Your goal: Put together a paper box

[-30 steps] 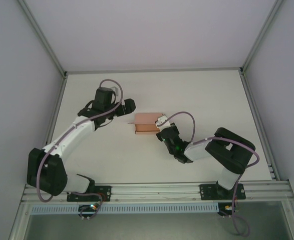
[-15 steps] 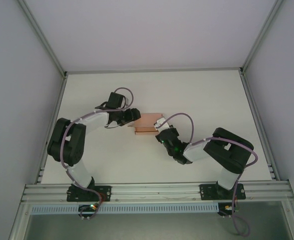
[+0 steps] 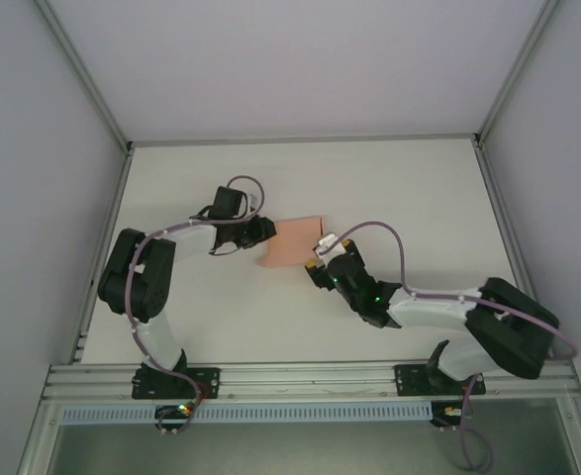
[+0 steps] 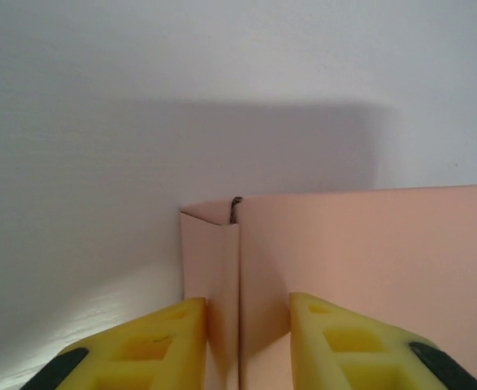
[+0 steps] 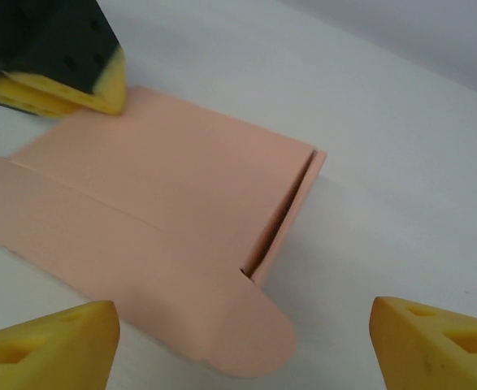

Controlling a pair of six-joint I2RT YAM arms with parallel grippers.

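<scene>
Mid-table, paper box (image 3: pixel 295 242) edge within left tool (image 4: pixel 248 309), grip unclear, right tool (image 5: pixel 242 317) wide open, empty

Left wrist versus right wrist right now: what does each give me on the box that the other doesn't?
Left wrist: the left gripper with its jaws straddling a corner fold of the paper box. Right wrist: the right gripper, jaws wide apart, and a rounded flap sticking out from the box's lid. Both: the paper box on the table.
</scene>
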